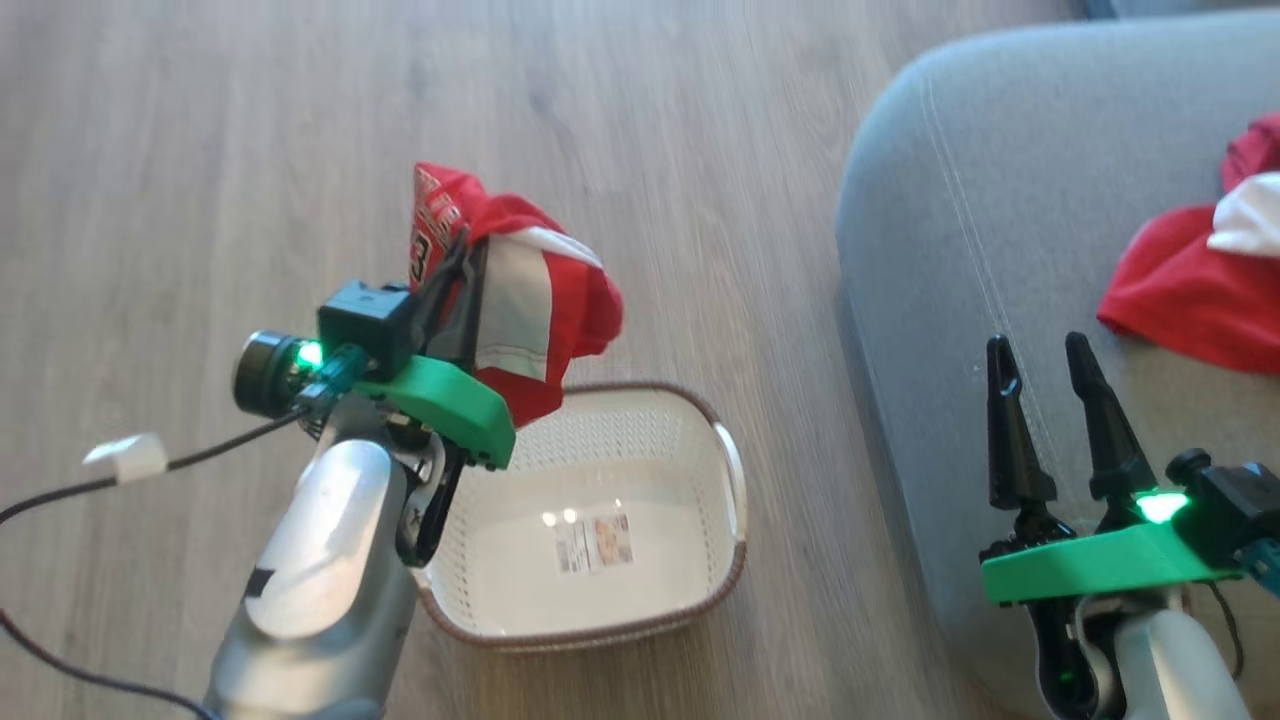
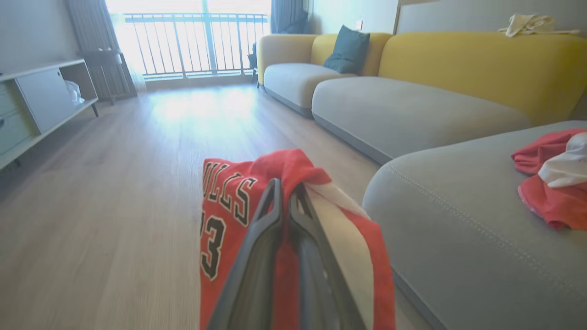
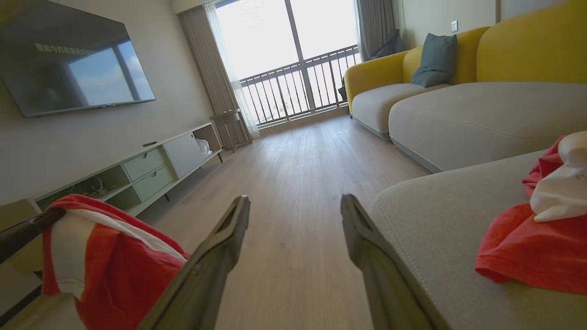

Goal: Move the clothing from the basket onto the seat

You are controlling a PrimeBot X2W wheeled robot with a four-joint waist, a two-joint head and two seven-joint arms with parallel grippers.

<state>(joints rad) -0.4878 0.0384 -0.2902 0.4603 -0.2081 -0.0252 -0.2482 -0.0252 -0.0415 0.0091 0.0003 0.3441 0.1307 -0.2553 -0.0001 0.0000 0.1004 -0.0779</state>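
Observation:
My left gripper [image 1: 468,250] is shut on the red garment with a white stripe and printed lettering [image 1: 535,300], holding it above the back left rim of the white basket [image 1: 720,570]. The same garment [image 2: 229,206] drapes over both closed fingers in the left wrist view. Only a label sticker lies on the basket's inside bottom. The other red garment with white sleeves [image 1: 1200,285] lies on the grey seat [image 1: 960,220] at the right. My right gripper [image 1: 1040,365] hangs open over the seat's front edge, nothing between its fingers [image 3: 229,238].
Wooden floor [image 1: 250,150] surrounds the basket. A black cable with a white tag [image 1: 125,455] hangs from my left wrist camera above the floor at the left. Farther off stand yellow-backed sofas [image 2: 458,59], a low TV cabinet [image 3: 151,169] and a balcony door.

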